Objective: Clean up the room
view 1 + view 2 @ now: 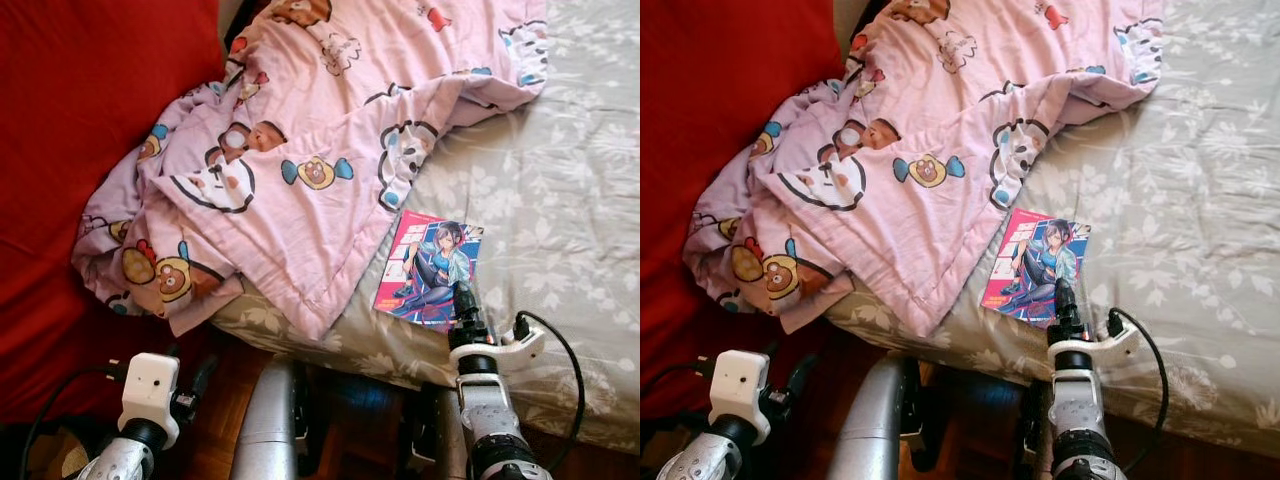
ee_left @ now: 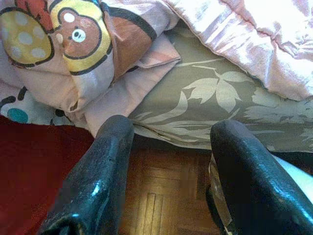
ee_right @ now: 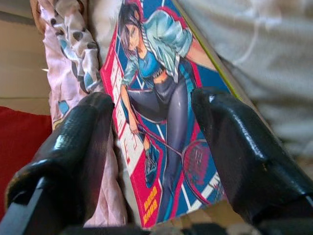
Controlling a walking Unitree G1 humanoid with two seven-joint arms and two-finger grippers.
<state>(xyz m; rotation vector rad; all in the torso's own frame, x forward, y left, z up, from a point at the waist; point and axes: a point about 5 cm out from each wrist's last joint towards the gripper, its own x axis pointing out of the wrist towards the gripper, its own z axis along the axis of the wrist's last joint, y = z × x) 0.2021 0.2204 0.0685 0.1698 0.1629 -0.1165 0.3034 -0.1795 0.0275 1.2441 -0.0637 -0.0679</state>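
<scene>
A comic book (image 1: 428,270) lies flat on the bed (image 1: 560,200), just beside the pink blanket (image 1: 300,150). It looks thin, light and bendy; best pinched at its near edge. The right gripper (image 3: 151,147) hovers over it, fingers spread; the left gripper (image 2: 168,171) hangs higher, over the floor, also spread. No containers visible

Soft daylight from the upper right, brightest on the grey sheet (image 1: 560,150) and pink blanket (image 1: 330,130), nearly blown out at the blanket's top in the left wrist view. Deep shade over the floor (image 2: 161,205). Head views sharp; close black fingers (image 3: 244,161) blurred, glossy with glare.
</scene>
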